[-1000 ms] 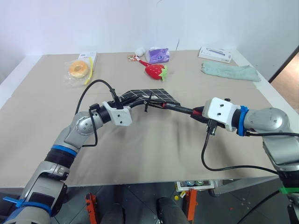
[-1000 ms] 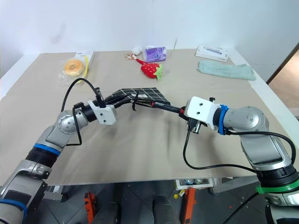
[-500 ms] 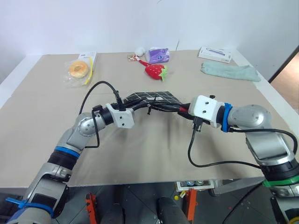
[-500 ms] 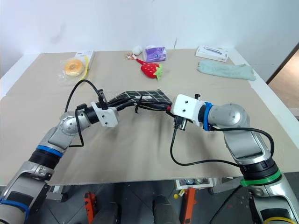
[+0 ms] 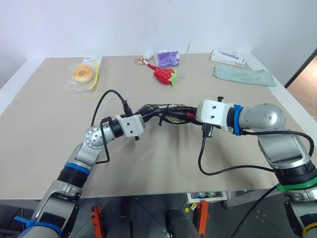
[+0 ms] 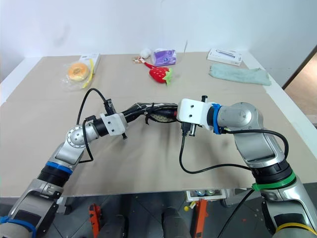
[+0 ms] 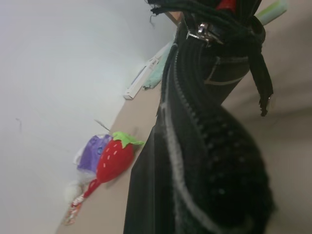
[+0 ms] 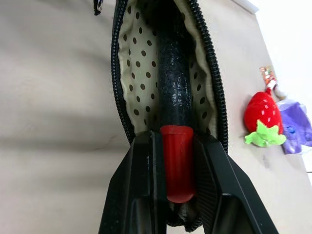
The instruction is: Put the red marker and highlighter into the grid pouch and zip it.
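- The grid pouch (image 5: 157, 111) is held up over the middle of the surface (image 5: 44, 134), between the two arms, its zipper mouth open towards the right arm.
- The left pincer (image 5: 148, 113) is clamped shut on the pouch's left end; in the left wrist view the black fabric and zipper teeth (image 7: 187, 105) run away from it.
- The right pincer (image 8: 176, 161) grips the red marker (image 8: 174, 126) by its red cap end, one black finger (image 8: 146, 165) on each side of it.
- The marker's black barrel reaches into the pouch's opening, over the cream lining with dark dots (image 8: 134, 73).
- A light-green tip, probably the highlighter (image 7: 273, 9), shows past the pouch in the left wrist view; where exactly it lies cannot be told.
- Along the far edge of the surface lie a strawberry plush (image 5: 165, 76), a purple packet (image 5: 168, 58), a white box (image 5: 228, 57) and a green cloth (image 5: 243, 76).
- Near the far left corner sits a bagged doughnut (image 5: 82, 73).
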Robot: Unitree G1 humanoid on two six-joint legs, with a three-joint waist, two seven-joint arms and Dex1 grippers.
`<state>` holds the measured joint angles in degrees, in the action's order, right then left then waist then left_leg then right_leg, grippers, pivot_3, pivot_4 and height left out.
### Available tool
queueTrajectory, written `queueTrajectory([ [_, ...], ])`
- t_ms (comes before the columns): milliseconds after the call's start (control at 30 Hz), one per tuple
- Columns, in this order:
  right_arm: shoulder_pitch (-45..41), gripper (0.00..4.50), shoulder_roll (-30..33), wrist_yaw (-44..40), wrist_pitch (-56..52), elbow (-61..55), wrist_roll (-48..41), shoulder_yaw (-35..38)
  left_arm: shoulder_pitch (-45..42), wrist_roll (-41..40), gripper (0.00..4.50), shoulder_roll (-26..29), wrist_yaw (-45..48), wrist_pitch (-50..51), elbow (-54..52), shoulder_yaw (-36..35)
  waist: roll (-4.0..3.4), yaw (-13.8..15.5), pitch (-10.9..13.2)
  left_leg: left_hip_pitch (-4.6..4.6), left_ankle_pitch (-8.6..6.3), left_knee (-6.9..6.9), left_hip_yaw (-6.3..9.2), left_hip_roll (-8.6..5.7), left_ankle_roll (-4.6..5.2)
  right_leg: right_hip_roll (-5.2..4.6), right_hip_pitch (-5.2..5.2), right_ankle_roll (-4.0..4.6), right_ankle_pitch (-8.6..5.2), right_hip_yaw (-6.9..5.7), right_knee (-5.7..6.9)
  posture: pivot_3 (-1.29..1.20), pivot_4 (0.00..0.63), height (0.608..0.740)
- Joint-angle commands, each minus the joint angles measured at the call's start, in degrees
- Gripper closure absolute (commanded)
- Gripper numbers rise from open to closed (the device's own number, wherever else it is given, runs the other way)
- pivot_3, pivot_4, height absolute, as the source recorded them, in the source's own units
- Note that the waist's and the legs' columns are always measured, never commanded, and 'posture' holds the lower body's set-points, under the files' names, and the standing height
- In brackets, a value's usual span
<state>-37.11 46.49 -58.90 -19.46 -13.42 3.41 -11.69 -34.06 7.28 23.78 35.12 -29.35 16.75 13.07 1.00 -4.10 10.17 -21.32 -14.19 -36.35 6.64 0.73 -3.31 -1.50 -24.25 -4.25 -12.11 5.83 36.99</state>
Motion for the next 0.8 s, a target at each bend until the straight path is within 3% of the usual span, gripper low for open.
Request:
queueTrajectory([
  [33, -2.57, 4.02, -1.75, -2.34, 0.0, -5.24, -1.99, -2.05, 0.07, -1.55, 4.5, -1.98, 1.2, 0.81, -5.16, 1.46, 0.0, -0.03, 0.0, 0.01, 0.0, 0.0, 0.0, 0.0, 0.0, 0.0, 0.0, 0.01, 0.01, 0.0, 0.0, 0.0, 0.15, 0.74],
  [167, -4.16, 4.02, -1.23, -2.63, 0.68, -5.04, 2.04, -4.46, 0.63, -0.06, 4.5, -2.32, 1.71, 1.33, -6.18, 2.18, 0.0, -0.02, 0.0, 0.01, 0.0, 0.0, 0.0, 0.0, 0.0, 0.0, 0.0, 0.02, 0.01, 0.0, 0.0, 0.0, 0.15, 0.74],
  [267, -6.04, 4.02, -4.31, -2.36, -2.19, -5.64, 0.85, -4.89, 0.91, -0.32, 4.5, -2.95, 2.17, 1.64, -6.67, 2.44, 0.0, -0.06, 0.0, 0.02, 0.0, -0.01, 0.0, 0.0, -0.01, 0.01, 0.0, 0.02, 0.02, 0.0, 0.0, 0.0, 0.15, 0.74],
  [600, -4.61, 4.02, -5.27, -2.26, -0.99, -3.05, 5.03, -6.32, 1.6, -2.32, 4.5, -4.54, 3.04, 4.57, -9.14, 1.5, 0.0, -0.01, 0.0, 0.0, 0.0, -0.01, 0.01, 0.0, -0.01, 0.0, 0.0, 0.03, 0.02, -0.02, 0.0, 0.0, 0.15, 0.74],
  [800, -4.32, 1.19, -5.35, -2.48, -0.78, -2.93, 4.5, -4.83, 2.48, -4.82, 4.5, -5.95, 3.25, 8.02, -10.48, 0.29, 0.0, -0.01, 0.0, 0.0, 0.01, -0.02, 0.01, 0.01, -0.01, 0.01, 0.01, 0.05, 0.04, -0.02, 0.0, 0.0, 0.15, 0.74],
])
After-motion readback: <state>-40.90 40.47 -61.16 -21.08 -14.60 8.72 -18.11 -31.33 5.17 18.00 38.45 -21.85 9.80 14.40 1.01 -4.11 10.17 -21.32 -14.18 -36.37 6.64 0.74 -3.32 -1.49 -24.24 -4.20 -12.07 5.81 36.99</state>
